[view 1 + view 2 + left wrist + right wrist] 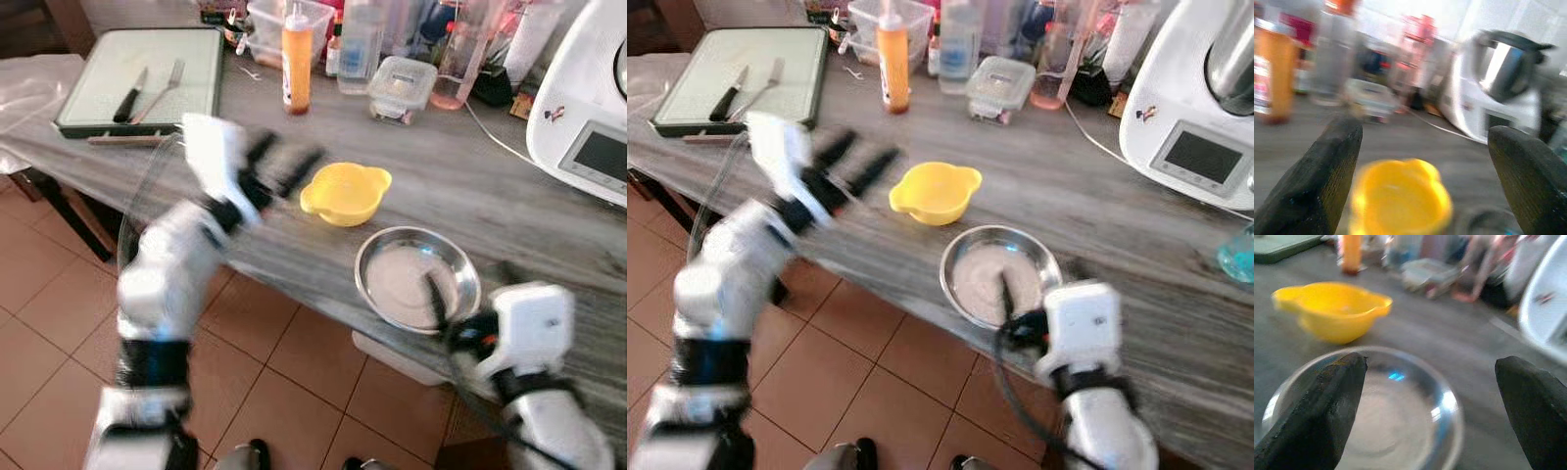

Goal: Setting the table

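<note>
left gripper [286, 163]: raised, blurred, fingers seemingly apart | right gripper [1432, 406]: low, fingers spread

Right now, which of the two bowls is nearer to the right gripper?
The steel bowl, at the table edge. The right gripper, fingers open, reaches over its rim. The yellow bowl lies farther back, in front of the left gripper.

Along your right tool [1432, 406], the two black fingers [1312, 411] stand wide apart, the left one over and the right one out past the right side of a shiny metal bowl [1400, 416] that sits on the grey worktop [1449, 340]. The bowl lies below and to the left, under the left finger only; you can't tell whether either finger touches its rim. Just beyond it rests a yellow bowl [1334, 308] with small side handles, apart from the metal one. Farther back you see an orange bottle [1351, 252], a clear lidded container [1422, 271] and blurred clutter.
</note>
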### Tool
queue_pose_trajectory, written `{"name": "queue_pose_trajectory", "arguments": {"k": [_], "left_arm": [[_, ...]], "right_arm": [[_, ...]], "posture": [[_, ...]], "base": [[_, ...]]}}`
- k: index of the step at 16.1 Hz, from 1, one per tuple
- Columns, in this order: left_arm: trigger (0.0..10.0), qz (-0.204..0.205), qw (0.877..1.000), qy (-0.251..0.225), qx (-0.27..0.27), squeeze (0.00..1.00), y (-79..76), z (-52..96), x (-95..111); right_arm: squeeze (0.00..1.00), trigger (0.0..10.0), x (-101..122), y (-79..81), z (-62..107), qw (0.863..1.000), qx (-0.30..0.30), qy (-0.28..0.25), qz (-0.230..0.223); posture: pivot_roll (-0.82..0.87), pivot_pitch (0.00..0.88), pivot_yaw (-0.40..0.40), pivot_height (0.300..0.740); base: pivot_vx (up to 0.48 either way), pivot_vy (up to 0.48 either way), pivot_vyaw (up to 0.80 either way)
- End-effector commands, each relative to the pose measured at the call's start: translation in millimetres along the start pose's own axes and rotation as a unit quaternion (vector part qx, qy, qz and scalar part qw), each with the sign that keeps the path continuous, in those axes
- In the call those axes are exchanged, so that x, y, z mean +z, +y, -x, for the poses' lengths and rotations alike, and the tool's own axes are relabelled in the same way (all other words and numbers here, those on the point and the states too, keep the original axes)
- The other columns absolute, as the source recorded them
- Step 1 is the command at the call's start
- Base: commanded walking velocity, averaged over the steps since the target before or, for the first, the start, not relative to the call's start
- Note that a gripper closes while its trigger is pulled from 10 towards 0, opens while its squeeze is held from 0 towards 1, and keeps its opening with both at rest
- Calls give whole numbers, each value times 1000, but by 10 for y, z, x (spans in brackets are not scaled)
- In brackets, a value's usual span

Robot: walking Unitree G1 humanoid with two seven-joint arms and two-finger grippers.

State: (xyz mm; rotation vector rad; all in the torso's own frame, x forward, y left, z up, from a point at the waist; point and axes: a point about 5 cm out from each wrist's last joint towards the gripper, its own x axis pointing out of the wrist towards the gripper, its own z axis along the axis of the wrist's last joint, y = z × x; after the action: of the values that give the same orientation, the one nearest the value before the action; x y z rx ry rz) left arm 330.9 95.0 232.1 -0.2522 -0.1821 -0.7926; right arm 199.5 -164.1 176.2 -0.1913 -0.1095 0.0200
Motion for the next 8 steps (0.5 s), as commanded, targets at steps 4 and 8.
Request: {"name": "queue_pose_trajectory", "arguments": {"k": [4,8], "left_arm": [[10000,27,997,57,-39,1000,-299,12,-299],[10000,0,995,77,67,0,-129,141,-471]], "right_arm": [[0,10000,157,-260,-22,994,-94,-36,37],[0,10000,117,-192,1,995,-98,-28,24]], "posture": [[40,157,-35,740],[36,162,-31,740]], "base": [[0,0,0],[0,0,0]]}}
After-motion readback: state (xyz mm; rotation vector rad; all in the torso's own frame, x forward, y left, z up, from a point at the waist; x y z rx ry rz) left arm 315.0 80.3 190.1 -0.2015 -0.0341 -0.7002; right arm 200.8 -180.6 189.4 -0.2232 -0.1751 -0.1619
